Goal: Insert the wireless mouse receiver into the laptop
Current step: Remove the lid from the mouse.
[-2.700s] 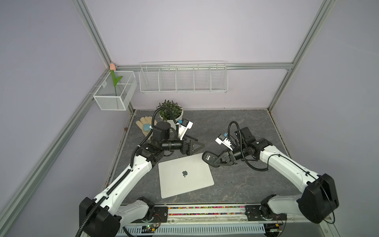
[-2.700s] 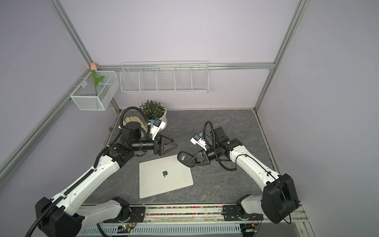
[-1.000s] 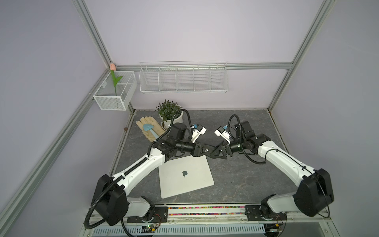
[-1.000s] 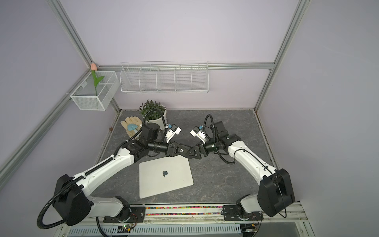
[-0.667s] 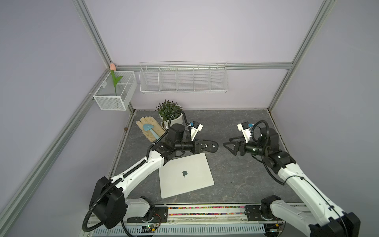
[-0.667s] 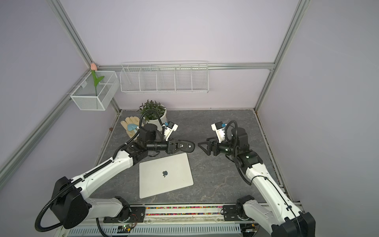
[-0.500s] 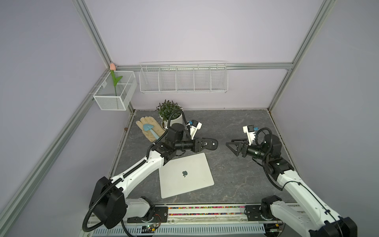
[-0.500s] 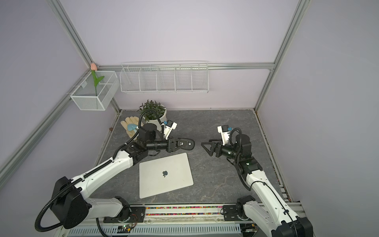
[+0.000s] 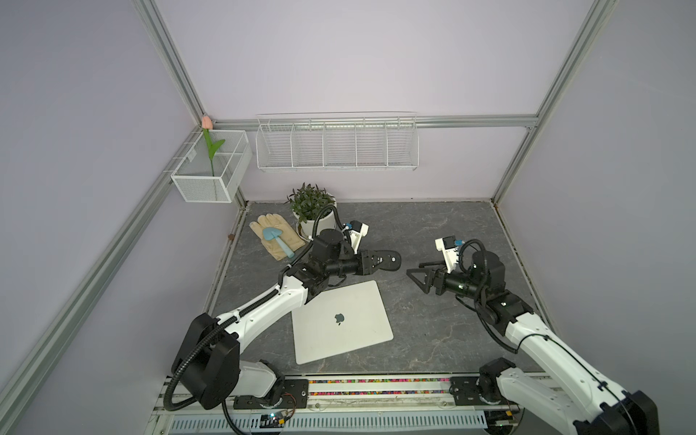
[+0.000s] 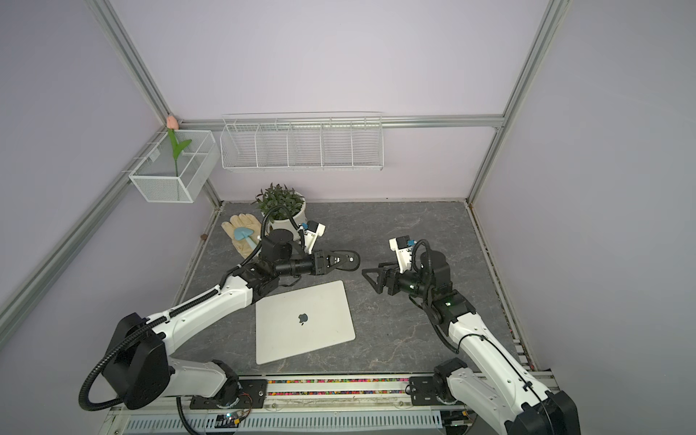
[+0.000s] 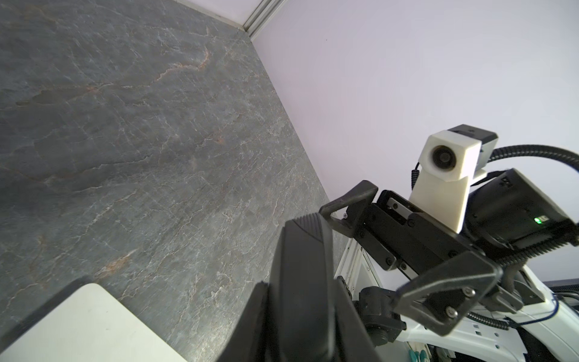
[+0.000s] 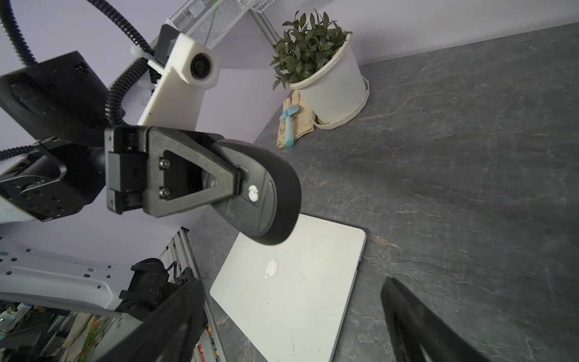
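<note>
While the closed laptop (image 9: 341,320) lies flat and unbraced near the front edge of the bench (image 9: 433,226), it could be shoved along the stone when a plug is pressed into its side. Its ports are shown in no view, so the edge to approach cannot be told.

Beyond its far edge, over the middle of the bench, the black mouse (image 9: 391,260) is clamped at one end by the left gripper (image 9: 380,261). Its underside is turned toward the right gripper (image 9: 414,269), which is spread wide, empty and just apart from it.

The wireless mouse receiver cannot be picked out with certainty; a small dark stub (image 12: 242,171) on the mouse's underside may be it. If so, it is crowded by the left finger, and so tiny a piece could be pinched askew or dropped, or the mouse twisted in its end grip.

By the far left corner, a glove (image 9: 290,233) with a blue trowel (image 9: 278,243) laid on it and a potted plant (image 9: 312,222) are set well clear. A wire rack (image 9: 337,145) is hung on the back wall.
</note>
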`<state>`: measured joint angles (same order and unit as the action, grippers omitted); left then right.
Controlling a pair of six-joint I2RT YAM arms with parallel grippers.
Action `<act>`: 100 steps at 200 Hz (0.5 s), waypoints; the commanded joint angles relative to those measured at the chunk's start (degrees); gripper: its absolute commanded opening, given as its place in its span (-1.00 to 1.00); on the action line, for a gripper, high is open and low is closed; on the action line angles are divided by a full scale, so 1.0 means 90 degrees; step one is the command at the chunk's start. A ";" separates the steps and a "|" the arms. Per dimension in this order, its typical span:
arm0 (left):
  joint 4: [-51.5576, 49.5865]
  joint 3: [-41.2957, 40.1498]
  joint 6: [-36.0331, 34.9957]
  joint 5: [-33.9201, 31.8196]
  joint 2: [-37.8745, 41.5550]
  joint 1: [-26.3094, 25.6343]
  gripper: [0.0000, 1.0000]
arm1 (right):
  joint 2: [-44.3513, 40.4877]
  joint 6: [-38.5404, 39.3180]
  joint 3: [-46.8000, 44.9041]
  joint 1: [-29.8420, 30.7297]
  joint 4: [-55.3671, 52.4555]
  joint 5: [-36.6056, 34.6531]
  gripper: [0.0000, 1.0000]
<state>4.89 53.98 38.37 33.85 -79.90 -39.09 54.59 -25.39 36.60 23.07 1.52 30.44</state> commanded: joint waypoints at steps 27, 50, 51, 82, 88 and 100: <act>0.0404 -0.0099 0.0144 -0.0215 -0.0029 -0.0163 -1.00 | 0.0442 -0.0086 0.0373 0.0186 0.0109 -0.0337 0.64; 0.0414 -0.0062 0.0141 -0.0238 -0.0031 -0.0196 -1.00 | 0.0668 -0.0138 0.0452 0.0332 0.0185 -0.0363 0.58; 0.0414 -0.0061 0.0141 -0.0236 -0.0030 -0.0197 -1.00 | 0.0668 -0.0138 0.0452 0.0332 0.0185 -0.0363 0.58; 0.0441 -0.0019 0.0122 -0.0225 -0.0065 -0.0241 -1.00 | 0.0845 -0.0202 0.0501 0.0544 0.0329 -0.0493 0.51; 0.0425 -0.0002 0.0105 -0.0216 -0.0066 -0.0254 -1.00 | 0.0877 -0.0206 0.0518 0.0574 0.0338 -0.0517 0.50; 0.0424 -0.0001 0.0103 -0.0205 -0.0084 -0.0271 -1.00 | 0.0930 -0.0241 0.0523 0.0624 0.0411 -0.0545 0.47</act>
<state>6.50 53.23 38.98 32.34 -80.27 -40.93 62.26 -26.41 39.51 27.66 2.46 26.74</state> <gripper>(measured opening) 0.264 0.743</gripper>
